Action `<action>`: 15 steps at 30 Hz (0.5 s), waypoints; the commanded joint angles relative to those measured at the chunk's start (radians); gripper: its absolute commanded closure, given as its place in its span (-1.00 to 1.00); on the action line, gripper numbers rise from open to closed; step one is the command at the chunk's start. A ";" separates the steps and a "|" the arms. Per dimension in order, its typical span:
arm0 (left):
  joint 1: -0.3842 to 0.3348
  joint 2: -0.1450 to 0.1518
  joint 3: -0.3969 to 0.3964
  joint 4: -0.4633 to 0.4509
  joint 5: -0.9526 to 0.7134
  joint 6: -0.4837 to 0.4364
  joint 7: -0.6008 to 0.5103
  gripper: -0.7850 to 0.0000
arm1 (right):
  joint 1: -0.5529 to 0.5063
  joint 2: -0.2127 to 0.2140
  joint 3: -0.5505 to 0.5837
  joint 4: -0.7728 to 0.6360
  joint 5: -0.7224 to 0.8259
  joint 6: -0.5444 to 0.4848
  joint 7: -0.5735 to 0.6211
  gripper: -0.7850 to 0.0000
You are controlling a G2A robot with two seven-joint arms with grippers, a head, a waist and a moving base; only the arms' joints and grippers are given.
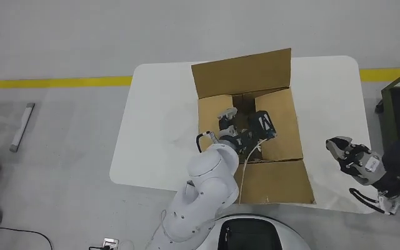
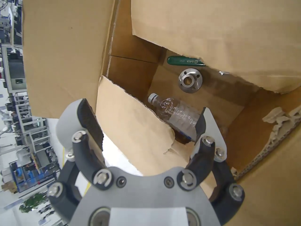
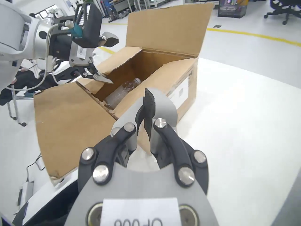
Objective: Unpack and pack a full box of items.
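Observation:
An open cardboard box (image 1: 244, 72) stands in the middle of the white table (image 1: 162, 125), two flaps folded outward and the two side flaps inward. My left gripper (image 1: 232, 124) hangs open over the box's near left inner flap, just above the opening. In the left wrist view the left gripper (image 2: 145, 123) is empty. Below it, on the box (image 2: 58, 48) floor, lie a clear plastic bottle (image 2: 174, 114), a round metal flange (image 2: 190, 80) and a green-handled tool (image 2: 185, 61) partly under a flap. My right gripper (image 1: 340, 150) is shut and empty over the table, to the right of the box. The right wrist view shows the right gripper (image 3: 147, 109), the bottle (image 3: 124, 89) and the left gripper (image 3: 108, 59).
The table's right part beside the box is bare white surface (image 3: 235, 118). A dark piece of furniture (image 1: 390, 100) stands off the table's right edge. A yellow line (image 1: 62, 82) runs across the floor behind, and a grey bar (image 1: 20, 127) lies on the floor at left.

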 commanded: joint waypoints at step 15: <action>0.057 0.016 -0.016 -0.021 0.172 -0.044 0.080 1.00 | 0.191 -0.001 -0.212 0.038 -0.155 0.104 0.017 1.00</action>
